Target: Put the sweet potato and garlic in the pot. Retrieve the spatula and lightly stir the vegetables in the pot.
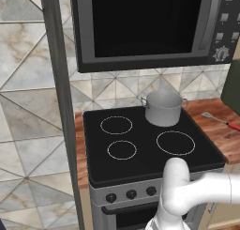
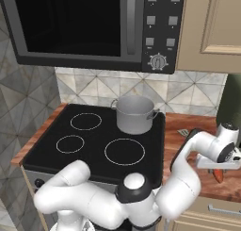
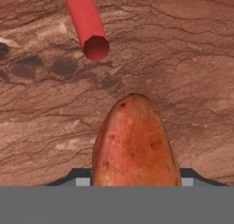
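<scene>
Right now the claw (image 3: 132, 182) is pointing down at the wooden worktop (image 3: 192, 58), with the sweet potato (image 3: 135, 143) lying between its two dark fingertips (image 3: 80, 179) at six o'clock in the hand view; whether the jaws are already pressing on it I cannot tell. A red spatula handle (image 3: 87, 22) is lying on the worktop at eleven o'clock, apart from the sweet potato. Over on the black stove (image 2: 94, 131), the pot (image 2: 135, 114) is standing upright on the back burner, at nine o'clock of the claw in the right base view.
</scene>
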Controlling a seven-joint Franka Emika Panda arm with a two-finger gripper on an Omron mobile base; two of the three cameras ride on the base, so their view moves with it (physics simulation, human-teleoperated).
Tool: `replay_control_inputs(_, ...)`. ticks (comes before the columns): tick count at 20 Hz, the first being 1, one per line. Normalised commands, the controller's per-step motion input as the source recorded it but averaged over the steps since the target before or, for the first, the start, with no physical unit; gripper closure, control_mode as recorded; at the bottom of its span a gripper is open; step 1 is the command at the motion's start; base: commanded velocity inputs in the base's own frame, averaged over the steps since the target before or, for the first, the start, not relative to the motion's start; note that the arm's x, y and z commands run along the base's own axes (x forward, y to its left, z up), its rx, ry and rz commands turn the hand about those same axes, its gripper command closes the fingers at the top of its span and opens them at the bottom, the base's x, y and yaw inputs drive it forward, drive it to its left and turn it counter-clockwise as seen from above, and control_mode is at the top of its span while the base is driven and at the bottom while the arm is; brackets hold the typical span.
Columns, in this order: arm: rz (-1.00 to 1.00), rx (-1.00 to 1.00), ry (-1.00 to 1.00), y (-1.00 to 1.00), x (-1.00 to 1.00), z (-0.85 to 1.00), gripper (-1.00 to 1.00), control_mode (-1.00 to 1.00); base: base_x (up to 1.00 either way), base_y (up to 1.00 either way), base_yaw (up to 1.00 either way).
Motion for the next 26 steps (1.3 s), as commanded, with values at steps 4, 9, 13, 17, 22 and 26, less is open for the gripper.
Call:
replay_control_inputs(4, -0.11, 0.00, -0.20, 0.07, -0.44, 0.09, 1.00, -1.00, 0.00, 0.00, 0.00)
replay_control_inputs(9, -0.06, 0.00, -0.21, 0.15, -0.42, 0.35, 1.00, -1.00, 0.00, 0.00, 0.00)
replay_control_inputs(13, 0.00, 0.00, -0.20, 0.32, -0.28, 0.42, 1.00, -1.00, 0.00, 0.00, 0.00)
replay_control_inputs(17, 0.00, 0.00, -0.16, 0.48, -0.29, 0.38, 1.00, -1.00, 0.00, 0.00, 0.00)
replay_control_inputs(22, 0.00, -0.02, -0.13, 0.57, -0.28, 0.41, 1.00, -1.00, 0.00, 0.00, 0.00)
replay_control_inputs(26, 0.00, -0.05, -0.14, 0.57, -0.28, 0.34, 1.00, -1.00, 0.00, 0.00, 0.00)
